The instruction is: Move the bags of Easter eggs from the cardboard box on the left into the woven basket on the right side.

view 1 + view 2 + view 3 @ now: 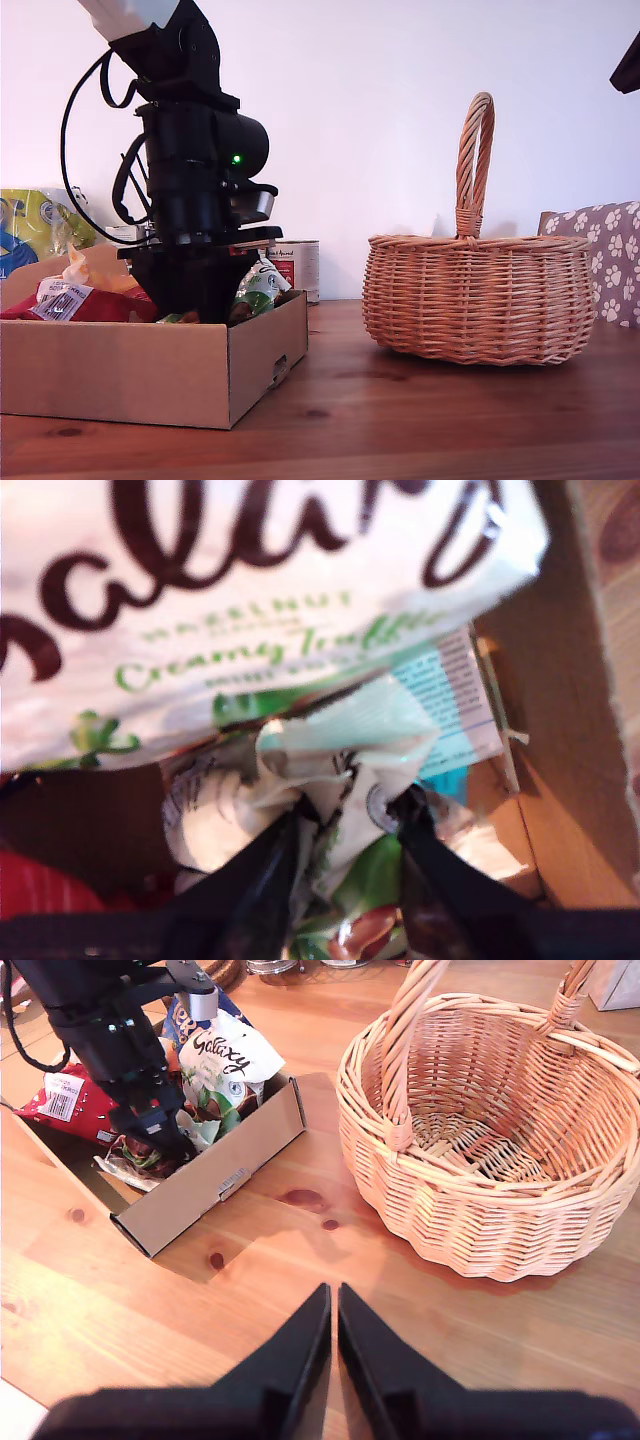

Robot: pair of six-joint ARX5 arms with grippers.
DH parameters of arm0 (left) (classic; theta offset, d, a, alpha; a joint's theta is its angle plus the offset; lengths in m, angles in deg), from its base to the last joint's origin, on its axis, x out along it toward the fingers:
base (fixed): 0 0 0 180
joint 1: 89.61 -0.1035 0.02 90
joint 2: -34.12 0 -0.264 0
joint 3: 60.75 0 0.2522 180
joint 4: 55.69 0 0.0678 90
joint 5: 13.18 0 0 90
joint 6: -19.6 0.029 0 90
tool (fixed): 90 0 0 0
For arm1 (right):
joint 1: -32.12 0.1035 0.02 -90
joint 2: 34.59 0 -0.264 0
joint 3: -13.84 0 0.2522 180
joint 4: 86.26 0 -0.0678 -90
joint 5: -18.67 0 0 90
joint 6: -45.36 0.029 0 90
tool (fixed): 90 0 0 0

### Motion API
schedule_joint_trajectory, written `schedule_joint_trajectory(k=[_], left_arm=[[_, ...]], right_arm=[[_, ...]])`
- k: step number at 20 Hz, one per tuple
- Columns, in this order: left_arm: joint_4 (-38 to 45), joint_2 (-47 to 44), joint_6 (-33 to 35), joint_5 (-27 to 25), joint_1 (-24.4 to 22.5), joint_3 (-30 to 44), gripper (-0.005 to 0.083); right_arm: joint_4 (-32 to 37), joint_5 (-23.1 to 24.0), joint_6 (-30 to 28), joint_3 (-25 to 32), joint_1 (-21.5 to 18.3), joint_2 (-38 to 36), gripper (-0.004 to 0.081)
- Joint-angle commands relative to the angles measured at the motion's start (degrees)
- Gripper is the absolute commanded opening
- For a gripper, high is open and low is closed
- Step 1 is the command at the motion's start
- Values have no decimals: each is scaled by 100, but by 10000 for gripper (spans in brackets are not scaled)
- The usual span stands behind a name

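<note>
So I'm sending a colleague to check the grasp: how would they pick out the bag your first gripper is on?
Look at the cardboard box at the exterior view's left, opposite the woven basket. My first gripper reaches down into it, jaws pinching a crumpled bag. Unlike the flat white Galaxy bag behind it, this one is scrunched, green-and-white, with brown eggs showing.

On the wooden table (420,420) you have the cardboard box (130,375) at the exterior view's left and the woven basket (480,295) well apart at its right. The bags of Easter eggs (215,1075) lie in the box. A tin (298,265) stands behind the box.
</note>
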Motion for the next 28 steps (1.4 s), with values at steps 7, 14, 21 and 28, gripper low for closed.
schedule_joint_trajectory(k=[7,14,21,28], left_arm=[[129,-1246,92,13,26,125,157],[2380,-1672,-345,988,262,122,157],[5305,-1502,-662,1167,883,122,157],[6406,-765,-612,1156,1143,122,157]], right_arm=[[52,15,2,138,-9,-11,-2],[48,15,2,138,-9,-11,-2],[48,15,4,138,-9,-11,-2],[37,13,7,138,-9,-11,-2]])
